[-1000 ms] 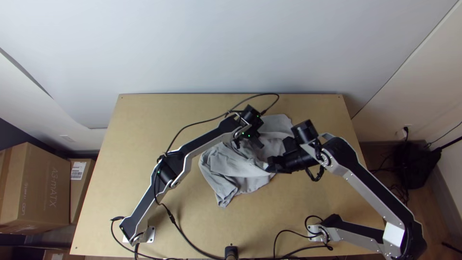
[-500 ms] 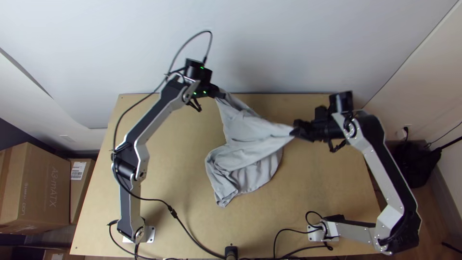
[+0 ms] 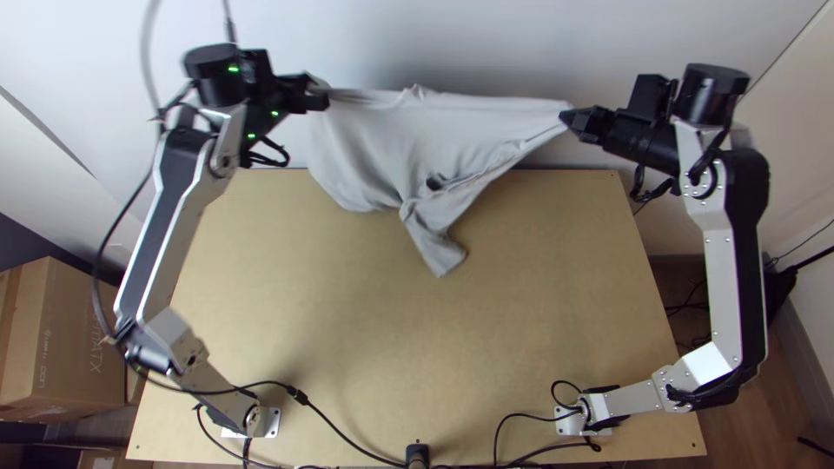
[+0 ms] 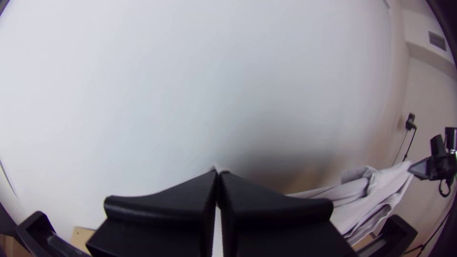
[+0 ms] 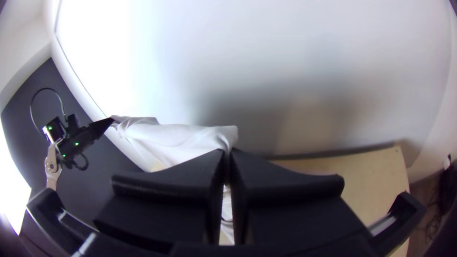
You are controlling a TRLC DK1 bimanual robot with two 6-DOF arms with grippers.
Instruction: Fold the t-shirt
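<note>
Pale wall point(image 3: 486, 35) behind wooden table point(image 3: 417, 347). Top view: I should hold both grips level, tension gentle, then lower evenly; grey t-shirt point(image 3: 365, 139) hangs between left gripper point(image 3: 320, 94) and right gripper point(image 3: 569, 117), top edge taut, lower part creased, a tail drooping over the wooden table. Left wrist view: jaws clenched on t-shirt. Right wrist view: likewise, pinching its other end
</note>
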